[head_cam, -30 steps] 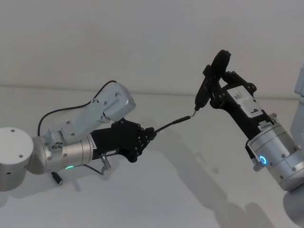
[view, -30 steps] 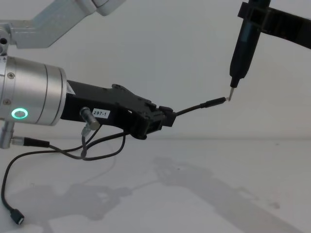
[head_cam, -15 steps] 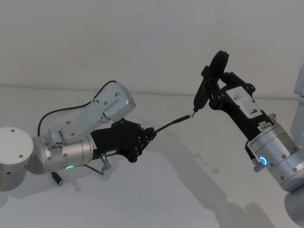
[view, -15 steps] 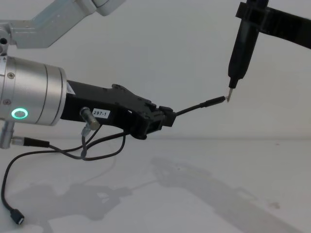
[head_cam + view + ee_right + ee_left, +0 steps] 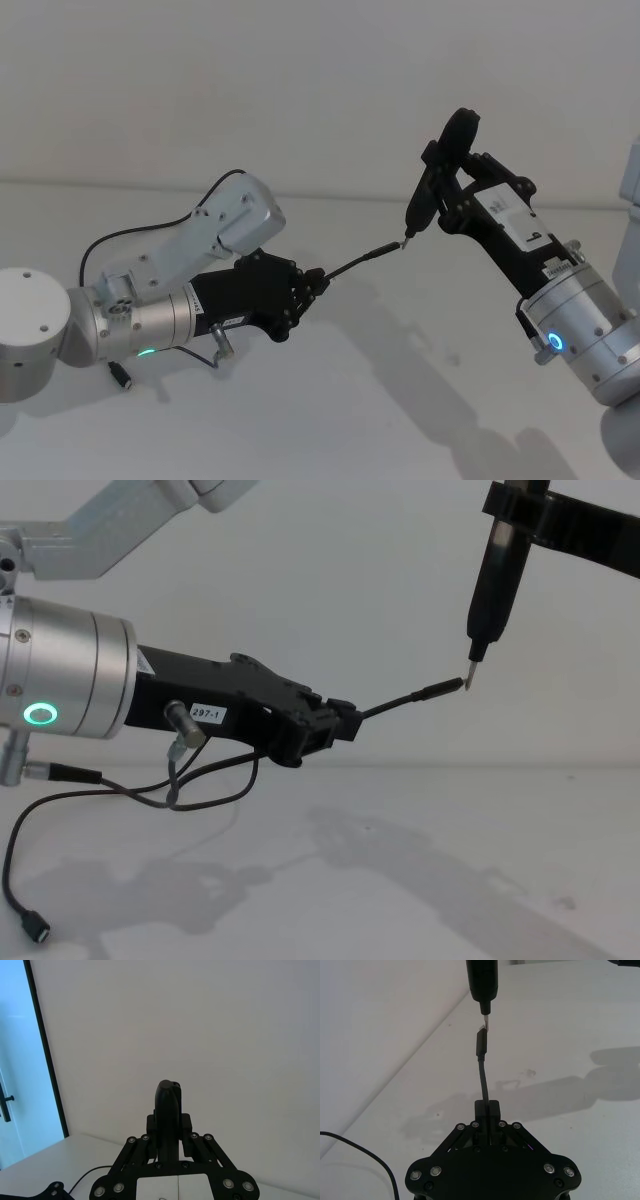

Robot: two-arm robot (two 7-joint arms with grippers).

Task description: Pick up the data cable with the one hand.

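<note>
Cable held aloft, plug meeting pen tip.
Left claw (image 5: 340, 723), jaws closed on cable (image 5: 390, 704) just behind its plug, clear of the surface (image 5: 420, 880); right claw (image 5: 440, 190) clamps the pen (image 5: 490, 590) for alignment.

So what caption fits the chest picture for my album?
Left gripper holds the cable up, plug tip meeting the pen tool held by the right arm.

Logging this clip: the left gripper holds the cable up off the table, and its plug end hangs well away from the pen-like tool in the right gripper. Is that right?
Not quite. The left gripper does hold the cable off the table, but the plug's tip sits right at the metal tip of the pen-like tool in the right gripper, not well away. The chest and left wrist views show it.
</note>
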